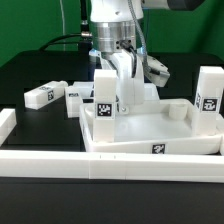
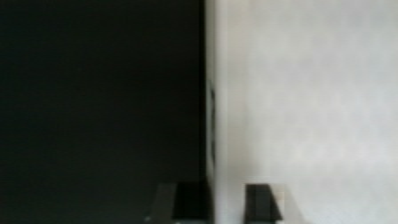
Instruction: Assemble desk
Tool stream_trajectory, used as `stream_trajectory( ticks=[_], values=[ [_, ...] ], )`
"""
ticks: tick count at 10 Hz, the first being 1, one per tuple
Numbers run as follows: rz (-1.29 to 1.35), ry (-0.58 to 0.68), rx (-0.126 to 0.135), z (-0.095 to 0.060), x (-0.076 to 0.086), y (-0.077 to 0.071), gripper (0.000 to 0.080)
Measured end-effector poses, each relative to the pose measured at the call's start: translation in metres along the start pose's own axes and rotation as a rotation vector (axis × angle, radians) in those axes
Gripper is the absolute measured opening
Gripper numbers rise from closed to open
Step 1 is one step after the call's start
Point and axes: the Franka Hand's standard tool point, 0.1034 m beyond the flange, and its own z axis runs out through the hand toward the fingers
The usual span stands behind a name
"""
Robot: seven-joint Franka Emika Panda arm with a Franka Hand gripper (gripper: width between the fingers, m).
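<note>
- exterior: claw (image 1: 126, 68) over far edge of tabletop (image 1: 165, 128), jaws closed at its raised white rim; real pinch unclear.
- tagged leg (image 1: 105, 102) stands just beside claw, on the exterior view's left; loose legs (image 1: 42, 95) lie further that way.
- wrist: fingertips (image 2: 187, 203) close together; white surface (image 2: 302, 100) beyond them, black table (image 2: 98, 100) alongside.

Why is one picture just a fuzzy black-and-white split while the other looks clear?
Wrist view: seemingly too close to focus, a blurred white surface beside darkness, no detail readable. Exterior view: evenly lit and fairly sharp, the white tabletop and standing leg bright against the black table.
</note>
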Motion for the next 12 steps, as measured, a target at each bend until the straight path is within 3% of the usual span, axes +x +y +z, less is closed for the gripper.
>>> stream_trajectory(
  ticks=[5, 10, 12],
  values=[
    [-0.36, 0.023, -0.004, -0.004, 0.028, 0.003, 0.0064],
    [-0.643, 0.025, -0.014, -0.003, 0.032, 0.006, 0.0064],
    [-0.81, 0.029, -0.038, -0.002, 0.03, -0.002, 0.0064]
  ],
)
